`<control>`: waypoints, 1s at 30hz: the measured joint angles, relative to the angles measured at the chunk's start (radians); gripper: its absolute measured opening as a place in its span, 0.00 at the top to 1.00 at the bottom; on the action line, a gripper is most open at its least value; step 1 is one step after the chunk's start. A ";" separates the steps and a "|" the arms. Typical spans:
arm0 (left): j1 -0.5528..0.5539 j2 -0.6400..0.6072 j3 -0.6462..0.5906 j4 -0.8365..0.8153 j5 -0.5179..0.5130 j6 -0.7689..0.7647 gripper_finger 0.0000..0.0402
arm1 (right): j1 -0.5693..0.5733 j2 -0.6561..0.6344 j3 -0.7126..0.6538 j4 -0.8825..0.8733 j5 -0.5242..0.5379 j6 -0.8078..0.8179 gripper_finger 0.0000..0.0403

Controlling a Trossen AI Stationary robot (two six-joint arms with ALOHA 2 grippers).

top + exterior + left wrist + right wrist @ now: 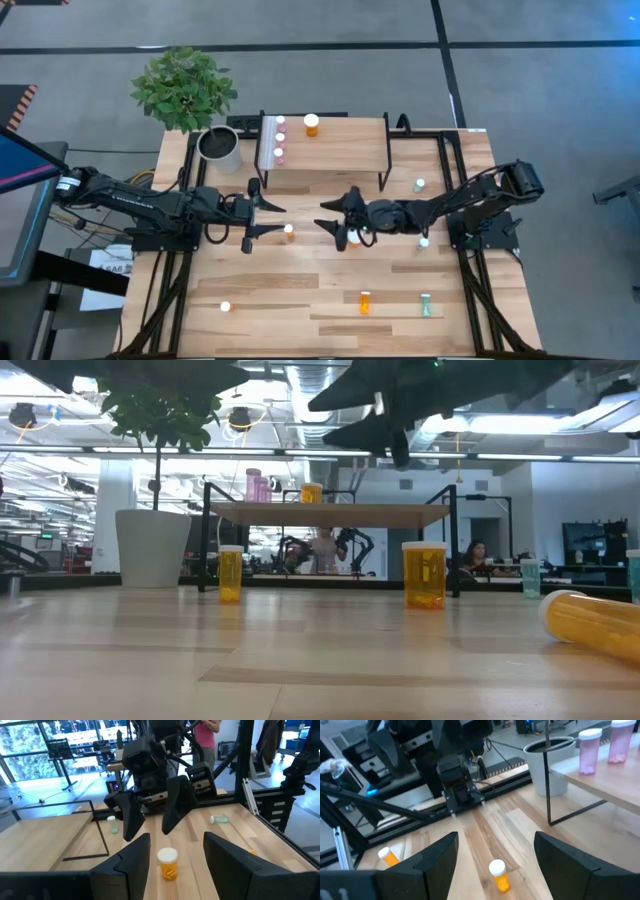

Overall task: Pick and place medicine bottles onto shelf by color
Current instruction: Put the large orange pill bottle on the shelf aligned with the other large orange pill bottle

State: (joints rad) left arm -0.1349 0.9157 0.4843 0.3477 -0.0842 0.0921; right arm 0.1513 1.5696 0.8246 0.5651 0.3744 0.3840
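Observation:
A small orange medicine bottle (pixel 289 232) with a white cap stands upright on the table between my two grippers, also seen in the left wrist view (pixel 168 863) and the right wrist view (pixel 499 875). My left gripper (pixel 266 218) is open and level, just left of the bottle and above the table. My right gripper (pixel 333 216) is open too and faces it from the right. The shelf (pixel 340 150) stands at the far middle, with three pink bottles (pixel 279 138) and one orange bottle (pixel 312 125) on top. Another white-capped bottle (pixel 355 238) stands under my right gripper.
A potted plant (pixel 218 146) stands left of the shelf. Green bottles stand at the right (pixel 420 185) (pixel 424 243). Another green one (pixel 426 305) and an orange one (pixel 364 302) lie near the front edge. One more bottle (pixel 225 307) is at the front left. People show in the room beyond.

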 joint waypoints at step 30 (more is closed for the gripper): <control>0.000 0.000 0.000 0.002 -0.001 -0.006 0.57 | 0.125 0.002 0.004 -0.194 0.103 0.055 0.29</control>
State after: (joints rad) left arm -0.1349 0.9161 0.4843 0.3496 -0.0853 0.0856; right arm 0.2761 1.5719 0.8291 0.3715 0.4773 0.4385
